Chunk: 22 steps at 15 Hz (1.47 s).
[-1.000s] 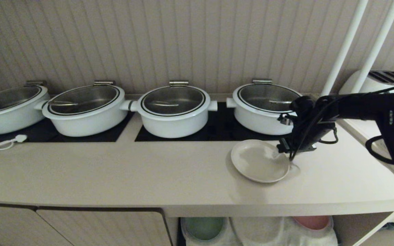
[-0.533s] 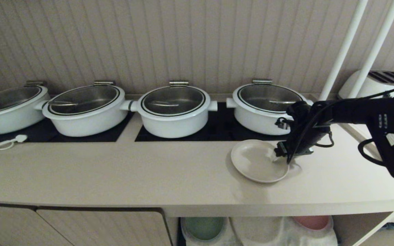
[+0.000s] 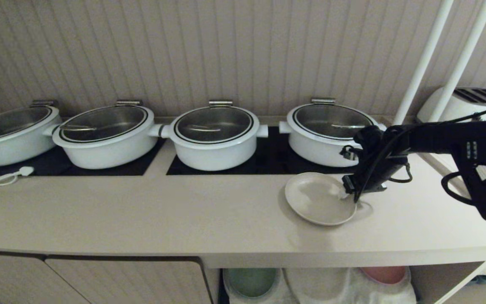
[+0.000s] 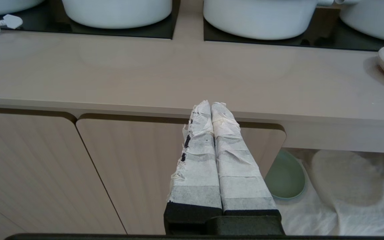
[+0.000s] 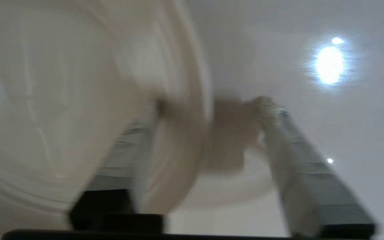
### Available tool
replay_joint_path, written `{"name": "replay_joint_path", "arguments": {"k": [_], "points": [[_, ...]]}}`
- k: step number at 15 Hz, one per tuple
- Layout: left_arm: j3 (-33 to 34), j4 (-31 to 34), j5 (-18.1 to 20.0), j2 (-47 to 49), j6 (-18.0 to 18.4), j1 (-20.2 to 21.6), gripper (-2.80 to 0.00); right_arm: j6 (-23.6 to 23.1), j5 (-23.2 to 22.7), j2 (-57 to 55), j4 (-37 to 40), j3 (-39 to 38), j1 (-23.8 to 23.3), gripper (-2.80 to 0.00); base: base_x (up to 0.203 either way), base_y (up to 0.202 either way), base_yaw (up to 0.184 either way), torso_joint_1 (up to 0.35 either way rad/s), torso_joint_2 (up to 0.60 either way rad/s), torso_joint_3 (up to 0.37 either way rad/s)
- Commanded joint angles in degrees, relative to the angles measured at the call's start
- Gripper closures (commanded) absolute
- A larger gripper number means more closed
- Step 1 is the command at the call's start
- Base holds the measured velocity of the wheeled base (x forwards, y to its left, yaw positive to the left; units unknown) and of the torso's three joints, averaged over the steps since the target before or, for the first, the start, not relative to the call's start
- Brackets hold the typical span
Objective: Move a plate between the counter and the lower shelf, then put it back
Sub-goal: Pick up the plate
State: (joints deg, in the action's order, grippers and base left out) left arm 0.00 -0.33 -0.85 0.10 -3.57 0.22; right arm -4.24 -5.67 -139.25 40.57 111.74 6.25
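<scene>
Since a second ago the right arm has come down a little, so the right gripper [image 3: 349, 191] now sits lower at the plate's right rim; the plate [image 3: 319, 198] itself has not shifted. It lies on the counter [image 3: 141, 211], in front of the rightmost pot [image 3: 328, 133] and near the right end. In the right wrist view the fingers [image 5: 298, 166] straddle the rim, one over the inside of the plate and one outside it, with a clear gap between the outer finger and the rim; the jaws stand partly open and the blur does not show a firm grip.

Behind the plate, four white pots with glass lids stand in a row on the black hobs [image 3: 268, 162]. A white plug [image 3: 24, 170] and cord lie at the counter's left end. Two white poles [image 3: 426, 59] rise at the right, with a toaster [image 3: 466, 101] behind them.

Below the counter, the shelf [image 3: 445, 278] holds a white cloth [image 3: 323, 287] with a green plate [image 3: 251, 282] and a pink plate [image 3: 384, 274].

The left gripper [image 4: 212, 110] hangs before the cabinet door [image 4: 138, 173], its taped fingers pressed together, holding nothing.
</scene>
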Motion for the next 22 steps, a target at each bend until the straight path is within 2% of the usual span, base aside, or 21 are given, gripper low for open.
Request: {"name": "replay_joint_path", "arguments": {"k": [1,18,22], "points": [[0.0,-0.02,-0.03,-0.01,-0.04,0.04,0.0,-0.08,0.04,-0.14,0.12,0.05,-0.01,0.0,0.0,0.0,0.0,0.0,0.0,0.0],[0.0,-0.02,-0.03,-0.01,-0.04,0.04,0.0,0.04,0.05,2.54,0.75,-0.43,-0.1,0.0,0.0,0.0,0.0,0.0,0.0,0.0],[0.0,-0.02,-0.03,-0.01,-0.04,0.04,0.0,2.53,0.02,5.2,0.83,-2.74,-0.1,0.0,0.0,0.0,0.0,0.0,0.0,0.0]]}}
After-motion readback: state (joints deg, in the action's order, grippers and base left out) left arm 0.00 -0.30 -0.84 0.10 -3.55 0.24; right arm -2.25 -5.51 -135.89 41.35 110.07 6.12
